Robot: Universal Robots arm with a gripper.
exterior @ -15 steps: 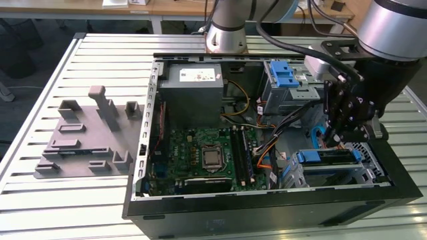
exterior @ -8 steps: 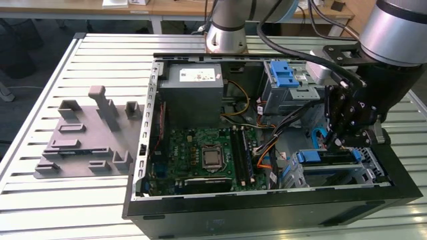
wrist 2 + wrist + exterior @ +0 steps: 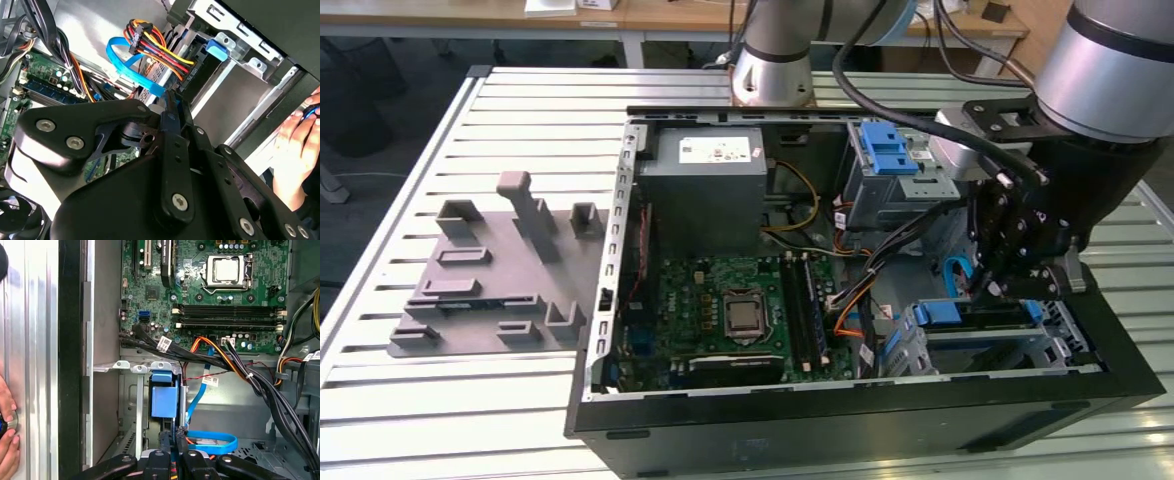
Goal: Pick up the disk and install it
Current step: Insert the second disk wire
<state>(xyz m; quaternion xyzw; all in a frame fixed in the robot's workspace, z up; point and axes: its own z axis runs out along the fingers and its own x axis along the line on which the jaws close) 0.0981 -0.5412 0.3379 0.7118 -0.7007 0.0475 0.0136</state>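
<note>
Bench: a slatted metal bench [image 3: 427,130] carries an open black PC case [image 3: 854,420], with a grey fixture plate [image 3: 480,290] lying on the exterior view's left.
Room: wooden desks stand behind the bench.
Case: a green motherboard [image 3: 720,300], a grey power supply [image 3: 707,190] and a drive cage [image 3: 894,180] with a blue latch sit inside.
Arm: it reaches down into the case on the exterior view's right, above the lower drive bay.
Tool [image 3: 1017,290]: its black fingers [image 3: 172,450] are closed together on a thin edge just beside a blue SATA cable [image 3: 210,440]; I cannot tell what they grip.
Disk [image 3: 974,318]: seated in the lower bay, its blue rail facing up.
Hand [image 3: 7,435]: a person's hand rests on the bench, outside the case.
</note>
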